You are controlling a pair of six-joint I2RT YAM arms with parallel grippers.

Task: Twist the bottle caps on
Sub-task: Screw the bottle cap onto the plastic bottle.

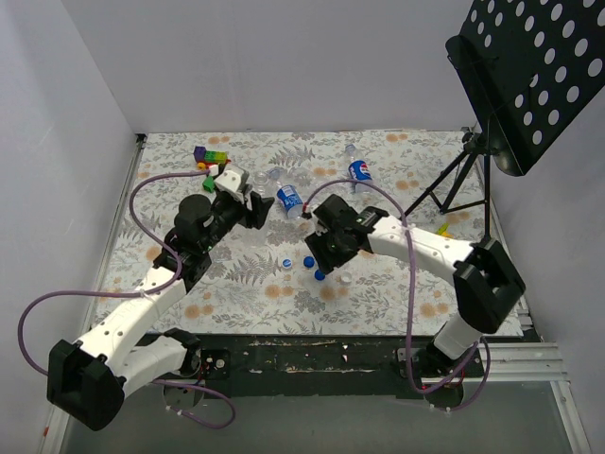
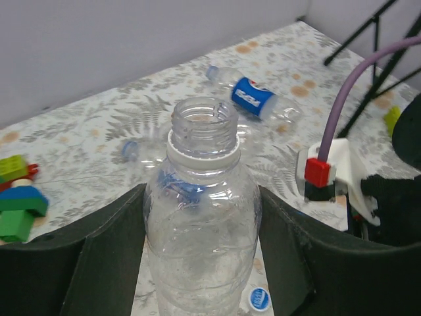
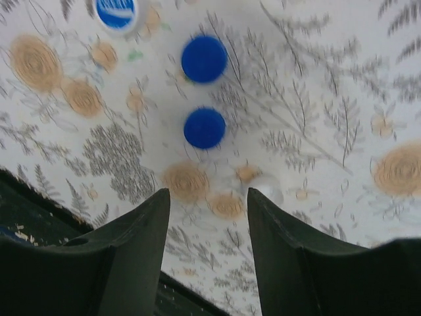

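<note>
A clear unlabelled bottle (image 2: 200, 230) stands upright with its mouth open and no cap on, and my left gripper (image 2: 202, 194) is shut on its body. My right gripper (image 3: 207, 197) hangs open above the tablecloth with nothing between its fingers. Just beyond its tips lie two blue caps (image 3: 204, 128) (image 3: 204, 58), a pale cap (image 3: 266, 187) by the right finger, and a blue-and-white cap (image 3: 116, 10) farther off. Two Pepsi-labelled bottles (image 1: 290, 199) (image 1: 359, 170) lie on their sides behind. Another clear bottle (image 2: 141, 148) lies beyond the held one.
Multicoloured toy blocks (image 1: 210, 156) sit at the back left. A black perforated music stand (image 1: 529, 66) on tripod legs (image 1: 454, 184) stands at the right. White walls close the back and left. The dark table edge (image 3: 26, 217) is near the right gripper.
</note>
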